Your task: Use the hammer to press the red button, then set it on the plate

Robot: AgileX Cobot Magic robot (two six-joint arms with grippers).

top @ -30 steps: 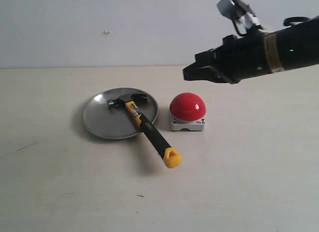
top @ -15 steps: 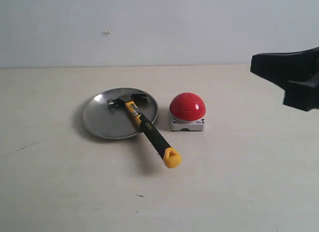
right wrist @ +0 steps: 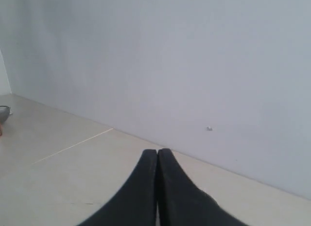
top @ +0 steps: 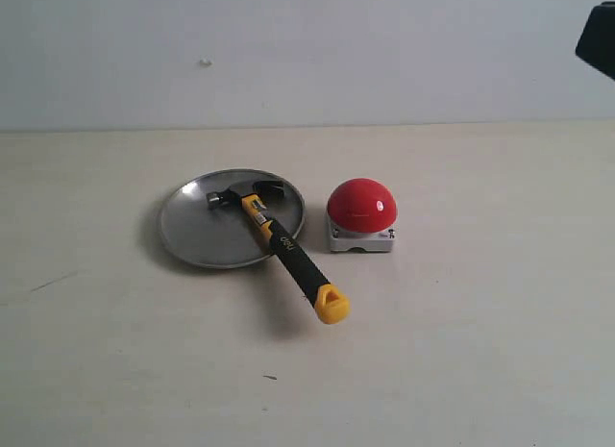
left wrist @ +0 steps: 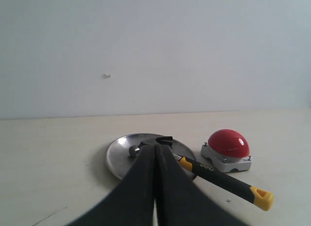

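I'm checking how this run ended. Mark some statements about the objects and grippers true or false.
The head of the hammer lies on the plate. True.
Its handle lies wholly inside the plate. False: it sticks out past the rim.
The red button stands on the plate. False: it stands on the table, beside the plate.
The left gripper is shut and empty. True.
The right gripper grips the hammer. False: it is shut on nothing.

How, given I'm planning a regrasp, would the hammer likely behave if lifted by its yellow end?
The hammer is probably head-heavy: the dark metal head sits opposite that end, so it would likely droop. The handle looks rigid, and its black grip should resist slipping. Pushed, it may pivot on the plate rim it lies across.
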